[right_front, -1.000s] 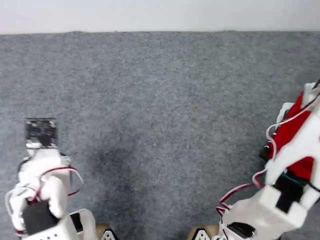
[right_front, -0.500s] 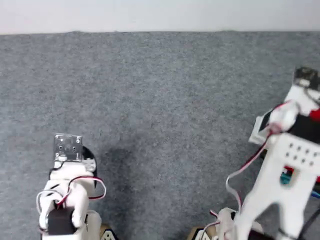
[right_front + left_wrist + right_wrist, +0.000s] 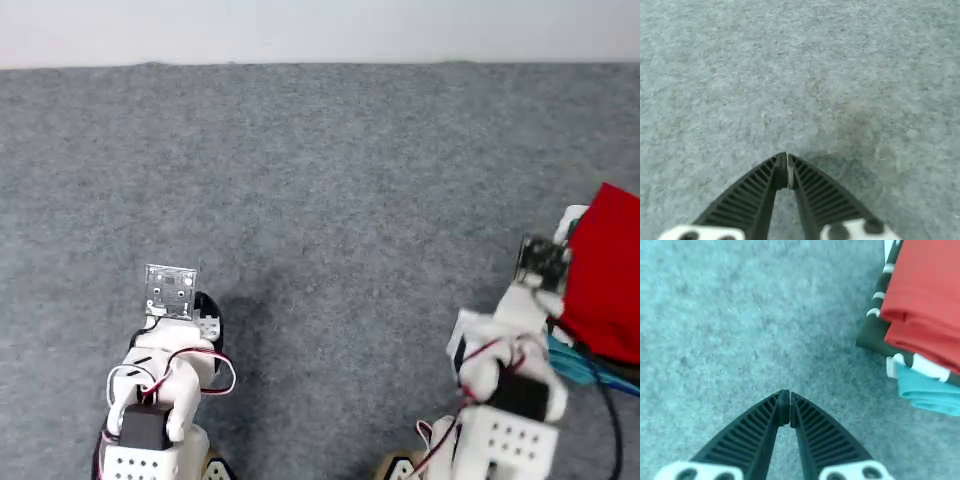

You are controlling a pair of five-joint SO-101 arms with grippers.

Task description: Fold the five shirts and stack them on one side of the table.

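The left hand [image 3: 788, 162] is closed on nothing, its two black tips meeting over the grey tabletop [image 3: 330, 170]. The right hand [image 3: 790, 401] is likewise pinched together and holds nothing. Near the right hand, not touching it, sits the stack [image 3: 910, 335] of folded shirts, at the tabletop's right edge. A red shirt [image 3: 927, 290] lies on top, a dark shirt [image 3: 874, 337] with white stripes beneath it, and a teal shirt [image 3: 927, 392] lower down (a white band shows between those two, shirt or trim I cannot tell).

From this, the task looks at or close to its end. Every shirt I can see is folded and piled on one side, though I cannot count five layers.

The right wrist view gives the stack's side, layer upon layer. The high view gives its red top with a sliver of teal, and places it well apart from the left arm.
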